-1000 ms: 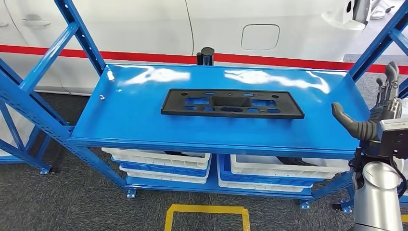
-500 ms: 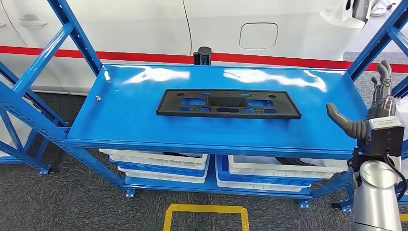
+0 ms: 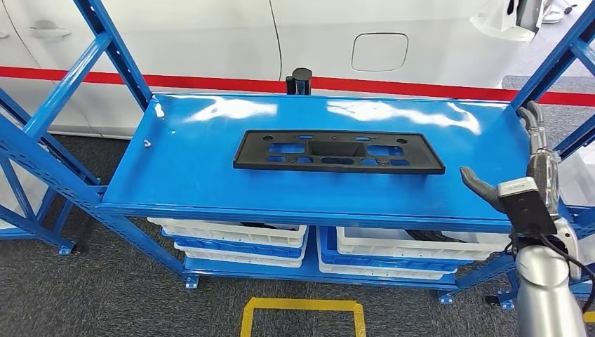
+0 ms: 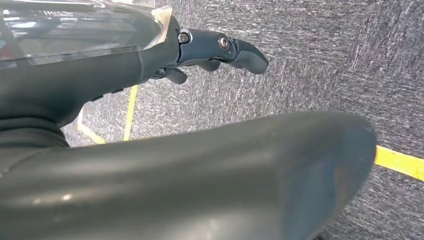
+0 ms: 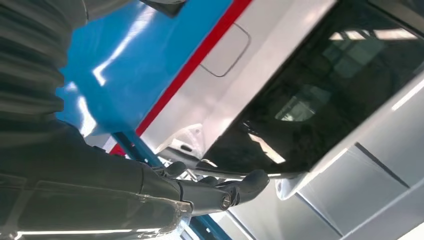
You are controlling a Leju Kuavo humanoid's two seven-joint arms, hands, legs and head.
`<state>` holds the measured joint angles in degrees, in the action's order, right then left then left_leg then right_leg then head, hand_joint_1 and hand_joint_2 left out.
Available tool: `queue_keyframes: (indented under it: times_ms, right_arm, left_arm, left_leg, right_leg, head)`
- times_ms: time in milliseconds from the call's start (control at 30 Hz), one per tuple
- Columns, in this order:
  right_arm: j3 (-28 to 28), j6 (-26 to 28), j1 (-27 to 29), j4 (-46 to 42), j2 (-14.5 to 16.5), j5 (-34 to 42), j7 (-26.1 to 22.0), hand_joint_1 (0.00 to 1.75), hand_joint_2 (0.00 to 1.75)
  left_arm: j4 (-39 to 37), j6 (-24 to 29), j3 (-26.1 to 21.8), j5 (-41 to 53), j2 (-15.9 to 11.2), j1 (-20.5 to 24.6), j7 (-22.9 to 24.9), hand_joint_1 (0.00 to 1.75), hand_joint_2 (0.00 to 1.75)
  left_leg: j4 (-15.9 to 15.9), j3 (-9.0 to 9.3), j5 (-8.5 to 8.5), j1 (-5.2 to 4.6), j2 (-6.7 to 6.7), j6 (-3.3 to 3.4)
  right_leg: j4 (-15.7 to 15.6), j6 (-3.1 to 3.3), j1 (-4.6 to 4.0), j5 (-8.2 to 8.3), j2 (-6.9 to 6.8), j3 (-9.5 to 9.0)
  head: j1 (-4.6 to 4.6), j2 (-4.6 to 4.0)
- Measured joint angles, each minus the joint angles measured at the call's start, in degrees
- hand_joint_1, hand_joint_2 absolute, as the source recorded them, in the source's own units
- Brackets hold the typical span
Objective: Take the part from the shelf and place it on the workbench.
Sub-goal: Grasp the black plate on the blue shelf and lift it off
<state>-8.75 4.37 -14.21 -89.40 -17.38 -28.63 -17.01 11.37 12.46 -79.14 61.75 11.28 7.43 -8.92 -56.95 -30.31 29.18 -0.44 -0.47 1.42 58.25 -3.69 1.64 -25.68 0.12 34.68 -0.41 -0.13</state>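
Part: black flat plastic part [image 3: 339,152] with cut-out windows lies flat in the middle of the top shelf [image 3: 182,175], its long side running along the shelf front.
Right hand: right hand [image 3: 523,168] is raised at the shelf's right end, fingers spread upward, thumb [image 3: 480,186] jutting toward the part, nothing in it. The thumb tip is near the part's right end but apart from it.
Right hand, wrist view: fingers [image 5: 235,190] lie extended with nothing between them, a white car body [image 5: 260,85] beyond.
Left hand: left hand [image 4: 210,50] hangs over grey carpet [image 4: 325,60], fingers extended with nothing in them; I cannot tell whether to call them apart or together.
Edges: part sits back from the shelf's front lip, with bare blue surface on all sides of it; more room on the left than on the right.
Uprights: slanted blue frame posts [image 3: 116,53] rise at both ends of the shelf; the right hand is just beside the right-hand post [image 3: 554,63].
Behind: small black cylinder [image 3: 300,81] stands at the shelf's back edge, in front of the car's red stripe [image 3: 210,82].
Containers: white bins [image 3: 231,235] on blue trays [image 3: 379,263] sit on the lower level; dark items show inside, too hidden to name.
Floor: yellow tape outline [image 3: 302,312] marks the carpet in front of the shelf.
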Motion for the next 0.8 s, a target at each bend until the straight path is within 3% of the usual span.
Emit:
queue_keyframes:
  times_ms: [333, 800]
  right_arm:
    - [5.65, -1.39, 2.07, -2.01, -1.97, -7.97, 2.79, 0.0, 1.75]
    - [16.58, -2.99, -3.16, 3.2, -2.08, -9.64, 2.94, 0.0, 1.75]
  left_arm:
    - [0.0, -0.41, 0.02, -0.44, -0.19, 0.0, 0.0, 0.0, 0.0]
    - [0.0, 0.13, -0.59, -2.36, -0.22, -0.05, -0.03, 0.0, 0.0]
  left_leg:
    - [0.01, -0.05, 0.01, 0.0, 0.02, 0.02]
    - [0.0, -0.01, 0.0, 0.0, 0.0, 0.03]
  right_leg:
    - [0.0, 0.0, 0.0, 0.0, 0.02, -0.02]
    - [0.0, 0.0, 0.0, 0.0, -0.01, -0.01]
  head:
    - [0.0, 0.0]
    - [0.0, 0.0]
